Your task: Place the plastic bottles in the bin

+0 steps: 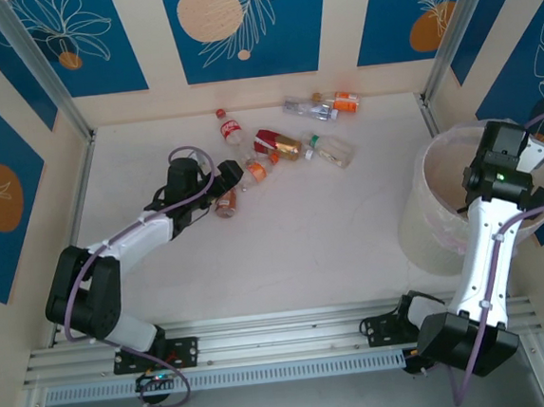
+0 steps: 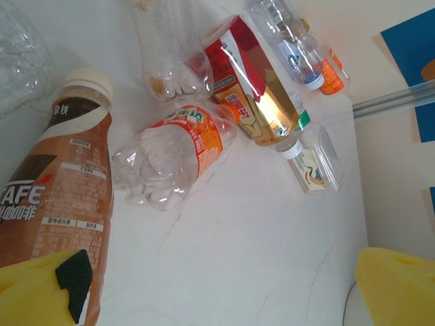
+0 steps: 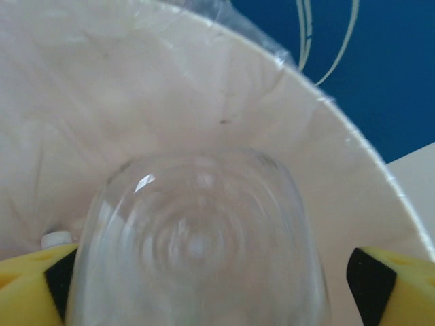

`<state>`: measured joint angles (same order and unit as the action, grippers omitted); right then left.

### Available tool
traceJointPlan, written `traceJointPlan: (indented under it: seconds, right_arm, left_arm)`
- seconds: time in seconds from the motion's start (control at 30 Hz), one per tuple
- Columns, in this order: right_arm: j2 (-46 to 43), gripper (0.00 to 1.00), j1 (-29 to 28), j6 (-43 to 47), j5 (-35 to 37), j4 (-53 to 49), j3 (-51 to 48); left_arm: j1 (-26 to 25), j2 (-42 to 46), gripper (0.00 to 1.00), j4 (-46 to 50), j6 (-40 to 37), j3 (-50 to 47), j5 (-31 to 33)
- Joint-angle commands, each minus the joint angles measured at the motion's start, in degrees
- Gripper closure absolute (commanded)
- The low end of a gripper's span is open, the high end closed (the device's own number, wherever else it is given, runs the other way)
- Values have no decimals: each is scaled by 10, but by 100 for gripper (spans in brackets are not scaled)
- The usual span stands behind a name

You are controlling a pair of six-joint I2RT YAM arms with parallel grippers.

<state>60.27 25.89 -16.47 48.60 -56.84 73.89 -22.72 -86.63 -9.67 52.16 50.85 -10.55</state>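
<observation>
Where the bin [image 1: 425, 233] stands at the right edge of the surface [image 1: 305, 248], lined with a clear bag, the right jaws hang over its mouth, spread wide. Between them is a clear bottle [image 3: 197, 244], blurred and seen end-on, with the bin's pale inside behind it. A gap shows between it and one pad [image 3: 370, 275], and at the other pad I cannot tell whether it touches, so no grip is seen. Low in the bin beside that other pad lies a small white piece [image 3: 56, 239], too little of it showing to name. Other bottles lie loose on the far middle of the surface, well apart from the bin. The left jaws, also wide open and holding nothing, are over the near left end of that group. A brown bottle [image 2: 61, 190] with a pale cap lies below one finger [image 2: 41, 292]; whether they touch I cannot tell. Just beyond it is a crushed orange-label bottle [image 2: 170, 159], then a red-and-gold bottle [image 2: 255, 88], a flat green-cap bottle [image 2: 319, 163] to its right, and farthest a white-cap bottle [image 2: 289, 44] beside an orange bottle [image 2: 332, 75].
</observation>
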Motion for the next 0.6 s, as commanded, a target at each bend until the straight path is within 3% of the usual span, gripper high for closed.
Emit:
traceJointPlan:
  seconds: [0.0,0.57]
  right_arm:
    - [-16,0,4,0,31,30,-14]
    - [-60,0,-24,2,-15,69,-15]
  left_arm:
    - [6,-7,0,14,5,20,-14]
    - [7,-16,0,28,1,22,-14]
